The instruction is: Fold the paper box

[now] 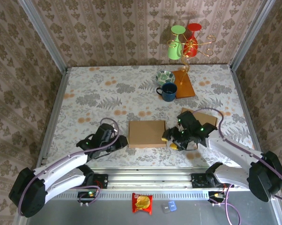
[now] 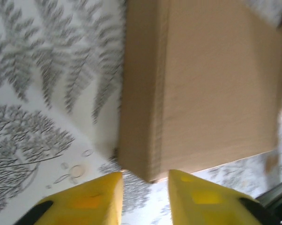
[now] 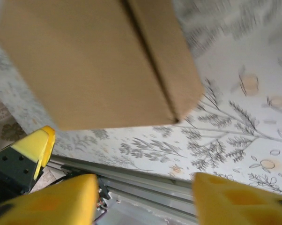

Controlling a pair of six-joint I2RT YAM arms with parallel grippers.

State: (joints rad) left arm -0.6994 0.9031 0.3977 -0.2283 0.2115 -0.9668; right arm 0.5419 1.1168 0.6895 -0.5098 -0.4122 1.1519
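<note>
Your flat brown cardboard box [image 1: 146, 133] is lying folded shut on the floral-print table [image 1: 94, 93], close to the near edge and pretty much between the two arms. Left gripper [image 2: 145, 177] sits right at the box's left side, yellow fingers [image 2: 99, 197] apart, with the box corner just ahead of the gap (not pinched on it). Right gripper [image 3: 145, 180] is at the box's right end, jaws spread wide with nothing between them. A second brown cardboard piece [image 1: 211, 119] lies under your right arm.
</note>
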